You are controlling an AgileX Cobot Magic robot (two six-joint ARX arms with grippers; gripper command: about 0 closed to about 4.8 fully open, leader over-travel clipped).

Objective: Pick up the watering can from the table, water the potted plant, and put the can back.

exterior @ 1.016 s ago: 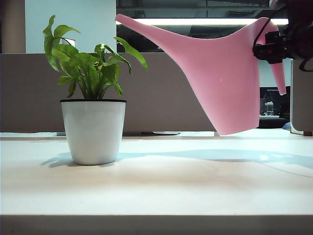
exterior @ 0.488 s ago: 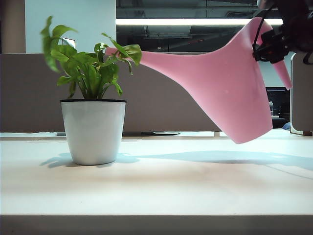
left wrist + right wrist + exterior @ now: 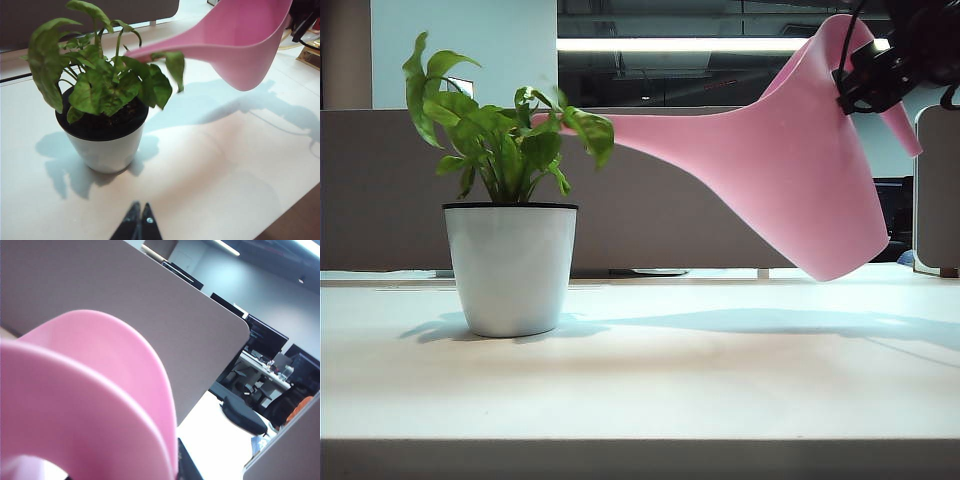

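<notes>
The pink watering can [image 3: 800, 170] hangs tilted above the table [image 3: 720, 380], spout level with the upper part of its body. The thin spout tip [image 3: 545, 120] lies among the leaves of the potted plant [image 3: 505, 150], over its white black-rimmed pot [image 3: 510, 265]. My right gripper [image 3: 868, 85] is shut on the can's handle at the upper right. In the right wrist view the pink can [image 3: 90, 400] fills the near field, one black finger [image 3: 186, 467] beside it. My left gripper [image 3: 140, 220] is shut and empty, high over the table in front of the pot [image 3: 107, 150], with the can [image 3: 240, 45] beyond.
A grey partition wall [image 3: 660, 190] runs behind the table's far edge. A second panel [image 3: 940, 180] stands at the far right. Office desks with monitors [image 3: 265, 340] and a black bag [image 3: 243, 416] lie beyond the table.
The right gripper rolled and tipped the can: its spout swung down from above the plant into the leaves, nudging them. The left arm stayed still.
</notes>
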